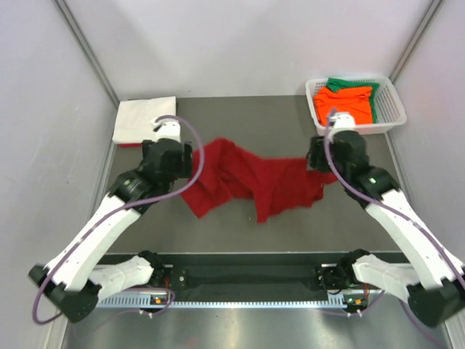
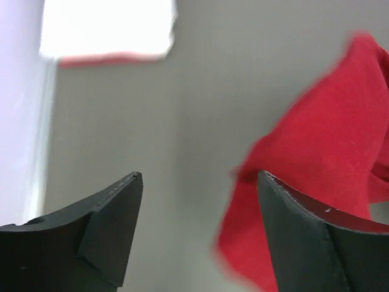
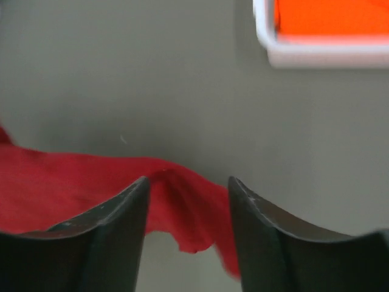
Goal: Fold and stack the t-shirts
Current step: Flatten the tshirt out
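In the top view, the dark red t-shirt [image 1: 247,178] is being shown in the air, rumpled and stretched sideways above the middle of the grey surface [image 1: 247,123], with the left arm [image 1: 109,225] being held over its left end and the right arm [image 1: 407,225] over its right end. A folded white t-shirt [image 1: 142,120] is lying at the far left corner, and the orange t-shirt [image 1: 349,98] and green t-shirt [image 1: 347,83] are sitting in the white basket [image 1: 392,109] at the far right. In the left wrist view, the left jaws are being held wide apart with nothing between them. The dark red t-shirt [image 2: 328,152] is rising just beside one finger, and whether it is touching cannot be told. In the right wrist view, the right jaws are being held partly open, gripping nothing — an edge of the dark red t-shirt [image 3: 91,182] is in the air at the gap, with the basket [image 3: 316,55] at the upper right.
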Tool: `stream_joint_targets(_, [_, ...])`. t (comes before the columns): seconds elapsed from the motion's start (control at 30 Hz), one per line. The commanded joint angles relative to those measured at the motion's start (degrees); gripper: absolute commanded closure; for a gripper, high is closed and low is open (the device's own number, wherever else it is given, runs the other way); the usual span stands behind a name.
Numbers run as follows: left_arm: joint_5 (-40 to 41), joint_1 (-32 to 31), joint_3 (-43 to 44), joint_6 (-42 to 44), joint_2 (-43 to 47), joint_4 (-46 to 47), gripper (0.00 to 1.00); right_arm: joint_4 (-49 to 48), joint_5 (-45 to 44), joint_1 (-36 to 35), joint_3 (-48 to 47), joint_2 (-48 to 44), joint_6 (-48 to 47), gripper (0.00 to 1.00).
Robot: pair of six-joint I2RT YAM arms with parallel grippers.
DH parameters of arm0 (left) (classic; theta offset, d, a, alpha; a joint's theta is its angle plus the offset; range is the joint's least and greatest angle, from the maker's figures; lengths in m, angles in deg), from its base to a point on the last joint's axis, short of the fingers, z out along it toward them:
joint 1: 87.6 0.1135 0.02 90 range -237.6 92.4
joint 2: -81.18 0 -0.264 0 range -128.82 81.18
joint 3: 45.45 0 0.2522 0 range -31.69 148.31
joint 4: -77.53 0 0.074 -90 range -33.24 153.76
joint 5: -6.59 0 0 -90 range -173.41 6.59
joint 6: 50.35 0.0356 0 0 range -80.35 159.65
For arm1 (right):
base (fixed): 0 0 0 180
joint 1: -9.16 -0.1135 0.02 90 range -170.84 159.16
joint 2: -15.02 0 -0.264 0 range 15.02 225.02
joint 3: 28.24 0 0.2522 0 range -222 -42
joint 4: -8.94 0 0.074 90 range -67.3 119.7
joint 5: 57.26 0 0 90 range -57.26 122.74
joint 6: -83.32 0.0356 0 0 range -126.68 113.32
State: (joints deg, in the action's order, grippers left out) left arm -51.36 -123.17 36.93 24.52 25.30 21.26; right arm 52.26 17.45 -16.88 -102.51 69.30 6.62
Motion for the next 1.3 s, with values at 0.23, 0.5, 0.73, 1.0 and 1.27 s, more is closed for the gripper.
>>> stream_joint_targets(0.23, [-7.85,0.59,-5.41,-4.98,-5.74,-0.67,0.31,3.93,12.21,-4.88,3.29,11.02,1.97,0.26])
stream_joint_targets(0.5, [-35.57,0.07,-19.91,-16.93,-8.89,14.97,0.43,-10.55,10.90,-24.72,17.52,15.23,19.81,0.39])
stream_joint_targets(0.73, [-31.97,-1.25,-21.25,-18.35,-16.88,19.20,0.38,-11.03,2.82,-35.30,14.03,28.75,23.17,0.36])
stream_joint_targets(1.0, [-29.95,-1.34,-19.93,-19.75,-26.03,20.70,0.46,-10.31,-5.10,-36.80,13.05,32.38,26.16,0.42])
stream_joint_targets(1.27, [-24.34,-1.34,-19.24,-18.71,-29.46,20.71,0.86,-6.63,-13.17,-35.58,13.67,29.05,26.34,0.88])
